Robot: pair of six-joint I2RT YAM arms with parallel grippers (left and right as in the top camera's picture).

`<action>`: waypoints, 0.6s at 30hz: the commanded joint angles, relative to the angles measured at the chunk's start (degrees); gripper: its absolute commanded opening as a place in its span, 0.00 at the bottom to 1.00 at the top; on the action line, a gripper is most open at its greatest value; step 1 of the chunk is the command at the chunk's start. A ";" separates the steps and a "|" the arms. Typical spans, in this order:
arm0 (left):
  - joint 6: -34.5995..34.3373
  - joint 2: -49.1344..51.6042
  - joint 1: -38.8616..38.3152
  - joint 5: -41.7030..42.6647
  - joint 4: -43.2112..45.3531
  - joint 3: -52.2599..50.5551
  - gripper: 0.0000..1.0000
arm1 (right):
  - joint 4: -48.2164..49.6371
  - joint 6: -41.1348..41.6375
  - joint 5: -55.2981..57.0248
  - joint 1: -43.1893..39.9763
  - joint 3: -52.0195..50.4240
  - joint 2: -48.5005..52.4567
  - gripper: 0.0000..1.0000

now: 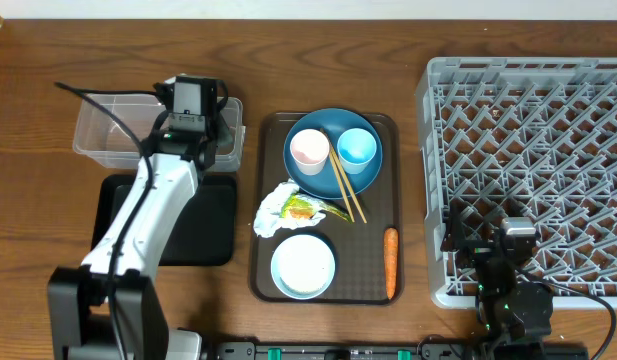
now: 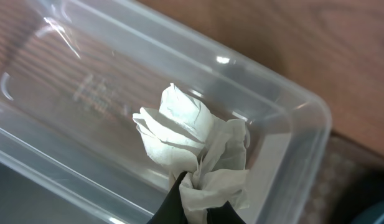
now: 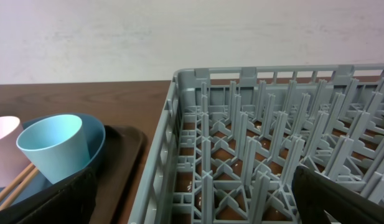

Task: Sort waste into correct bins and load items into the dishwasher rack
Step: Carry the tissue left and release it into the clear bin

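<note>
**Left gripper** (image 2: 195,208): the jaws are pinching tight on a crumpled white paper napkin (image 2: 179,134), which is bunching out beyond them. The gripper is hanging over the clear tub (image 2: 294,155). The napkin is sitting within the tub's walls near one short end. Whether the paper is touching the tub floor cannot be told.

**Clear tub:** it is standing toward the far left of the tabletop (image 1: 318,60). The black tray (image 1: 216,225) is lying just beside it, toward the near edge.

**Brown serving tray** (image 1: 260,200): it is lying at the middle of the tabletop, right of both bins.
- At its far end it is carrying a dark blue plate (image 1: 333,178).
- The plate is holding a pink cup (image 1: 309,150) and a light blue cup (image 1: 356,147), upright and side by side.
- Wooden chopsticks (image 1: 345,187) are lying across the plate's near rim.
- A second napkin (image 1: 286,208), with green-orange scraps, is lying at the tray's middle.
- A light blue bowl (image 1: 303,265) with a white inside is sitting at the near end.
- An orange carrot (image 1: 390,262) is lying along the tray's right rim.

**Dishwasher rack** (image 1: 528,120): it is occupying the right side of the tabletop.

**Right gripper** (image 3: 192,180): the jaws are standing wide apart and gripping nothing. The gripper is hovering over the rack's near left corner.
</note>
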 commanded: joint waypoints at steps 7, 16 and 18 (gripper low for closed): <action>0.48 0.57 0.17 8.59 -2.16 0.52 0.07 | -0.20 -0.33 0.37 0.48 -0.09 0.00 0.99; 0.46 0.57 0.17 12.09 -5.86 0.52 0.07 | -0.20 -0.33 0.37 0.48 -0.09 0.00 0.99; 0.44 0.57 0.17 12.11 -6.91 0.52 0.07 | -0.20 -0.33 0.37 0.48 -0.09 0.00 0.99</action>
